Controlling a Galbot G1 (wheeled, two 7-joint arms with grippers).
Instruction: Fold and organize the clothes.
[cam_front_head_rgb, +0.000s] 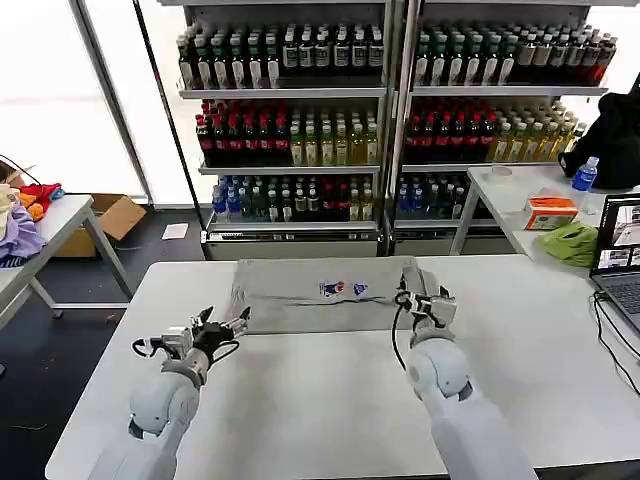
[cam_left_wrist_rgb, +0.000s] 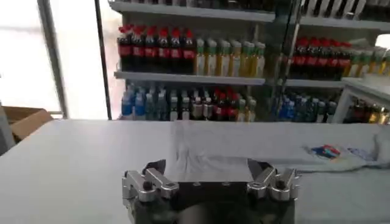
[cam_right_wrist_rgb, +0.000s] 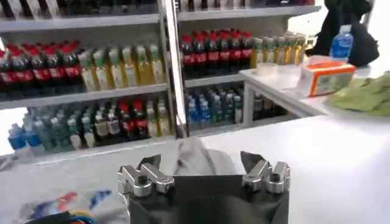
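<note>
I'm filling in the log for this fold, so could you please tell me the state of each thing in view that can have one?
Grey shirt: partly folded into a long band, flat on the white table, graphic up.
Left gripper: jaws open, at the shirt's left end.
Right gripper: jaws open, over the shirt's right end.
Laptop: open, on the white table.

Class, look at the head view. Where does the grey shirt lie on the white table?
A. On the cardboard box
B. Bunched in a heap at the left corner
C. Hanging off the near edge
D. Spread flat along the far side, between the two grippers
D: the grey shirt lies flat along the far side of the table, with the left gripper at one end and the right gripper at the other.
</note>
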